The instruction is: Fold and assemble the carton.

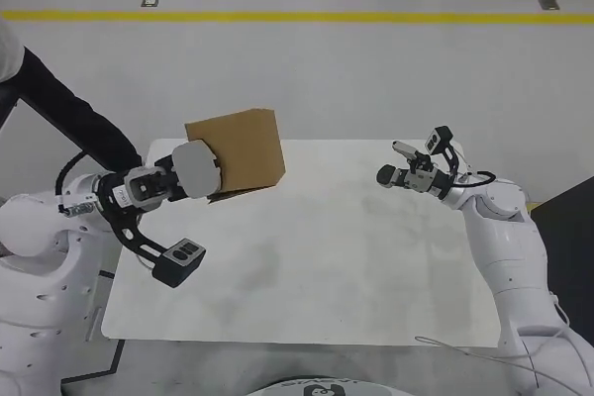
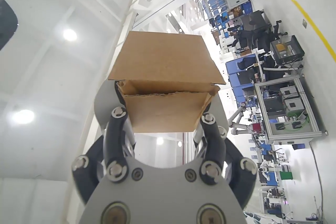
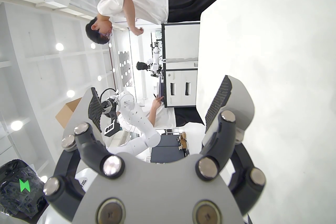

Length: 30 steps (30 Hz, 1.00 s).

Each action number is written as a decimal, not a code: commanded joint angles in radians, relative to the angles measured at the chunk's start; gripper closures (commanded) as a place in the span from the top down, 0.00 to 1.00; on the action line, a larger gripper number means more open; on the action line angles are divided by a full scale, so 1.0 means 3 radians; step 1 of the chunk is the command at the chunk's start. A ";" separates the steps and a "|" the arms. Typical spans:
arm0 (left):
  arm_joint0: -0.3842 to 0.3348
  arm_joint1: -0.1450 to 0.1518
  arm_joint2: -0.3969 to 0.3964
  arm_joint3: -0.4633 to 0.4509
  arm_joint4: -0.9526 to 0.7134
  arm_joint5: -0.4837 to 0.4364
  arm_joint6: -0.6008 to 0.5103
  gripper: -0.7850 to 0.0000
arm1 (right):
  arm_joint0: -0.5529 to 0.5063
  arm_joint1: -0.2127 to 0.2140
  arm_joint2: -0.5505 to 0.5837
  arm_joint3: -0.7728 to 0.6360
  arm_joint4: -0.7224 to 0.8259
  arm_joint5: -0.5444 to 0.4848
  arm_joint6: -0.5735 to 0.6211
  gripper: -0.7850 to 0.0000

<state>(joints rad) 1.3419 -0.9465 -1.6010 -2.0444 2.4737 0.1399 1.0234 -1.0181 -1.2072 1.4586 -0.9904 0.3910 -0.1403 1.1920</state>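
- a brown cardboard carton point(image 1: 236, 147) is held up by the left gripper point(image 1: 200, 168) at the far left corner of a white table point(image 1: 327, 277); part of the carton reaches out past the table's far edge
- the carton is box-shaped with flat, plain sides; from the left wrist camera, the end nearest the gripper's palm looks partly open, with one flap folded across it and a rough, torn-looking edge showing
- the left gripper is closed around the carton; its two fingers point(image 2: 102, 104) press on opposite sides of the box near that open end, and the box sticks out well beyond the fingertips
- the right gripper point(image 1: 392, 164) hovers over the far right part of the table, well apart from the carton, and points across towards it
- the right gripper is spread wide; its dark ridged pads point(image 3: 218, 101) face each other across a broad gap with nothing between them; it grips nothing
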 commanded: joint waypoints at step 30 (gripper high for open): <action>-0.0354 0.0075 0.0339 0.0454 -0.1819 -0.3475 -0.0713 0.00 | 0.0000 0.0000 0.0000 0.0000 0.0000 0.0000 0.0000 1.00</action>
<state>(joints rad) 1.2502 -0.9250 -1.5130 -1.9095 1.9783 -0.8325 0.8243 -1.0181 -1.2071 1.4586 -0.9904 0.3910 -0.1403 1.1920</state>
